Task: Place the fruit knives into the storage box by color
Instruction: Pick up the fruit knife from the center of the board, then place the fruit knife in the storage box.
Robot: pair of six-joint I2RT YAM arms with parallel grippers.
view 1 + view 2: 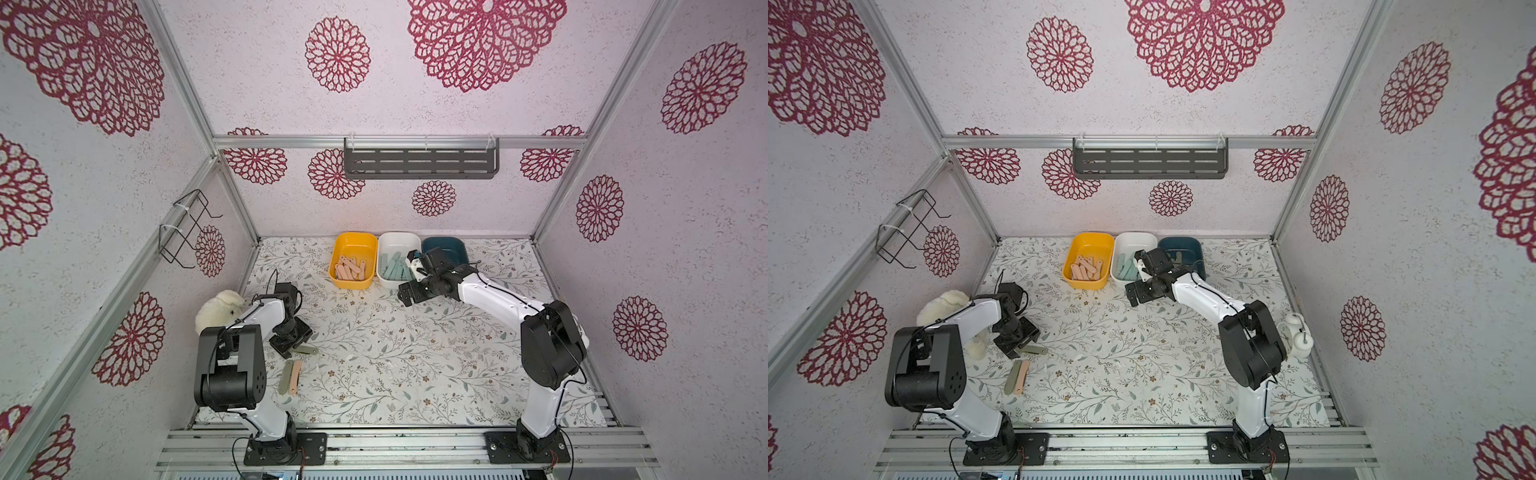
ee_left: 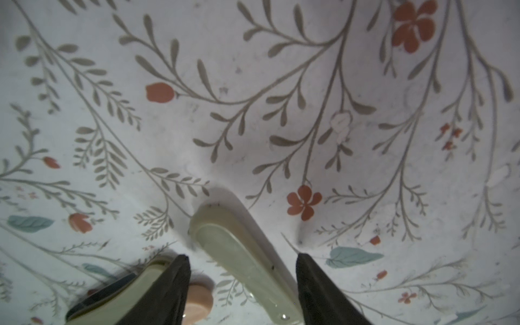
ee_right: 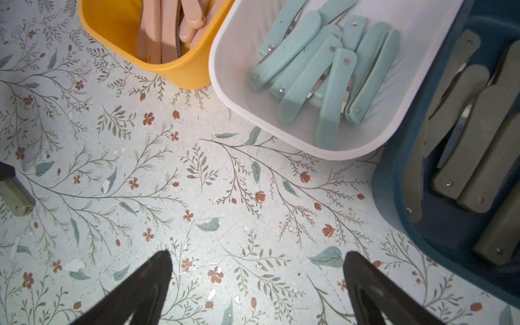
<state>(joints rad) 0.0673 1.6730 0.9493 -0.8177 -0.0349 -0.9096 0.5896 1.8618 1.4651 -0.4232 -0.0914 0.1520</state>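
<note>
Three fruit knives lie on the floral table at the near left. An olive one (image 1: 306, 350) (image 2: 233, 247) lies between the fingers of my left gripper (image 1: 291, 351) (image 2: 242, 257). One finger is against it and a gap shows at the other, so the jaws are open around it. Beside it lie another olive knife (image 1: 286, 376) and a pink one (image 1: 295, 377) (image 2: 198, 299). My right gripper (image 1: 405, 296) (image 3: 257, 259) hangs wide open and empty before the boxes. The yellow box (image 3: 185, 73) holds pink knives, the white box (image 3: 281, 135) teal knives (image 3: 318, 73), and the dark blue box (image 3: 394, 180) olive knives (image 3: 478, 146).
A white plush thing (image 1: 220, 311) sits by the left wall behind the left arm. A white alarm clock (image 1: 1293, 332) stands at the right edge. A dark shelf (image 1: 419, 160) hangs on the back wall and a wire rack (image 1: 187, 228) on the left wall.
</note>
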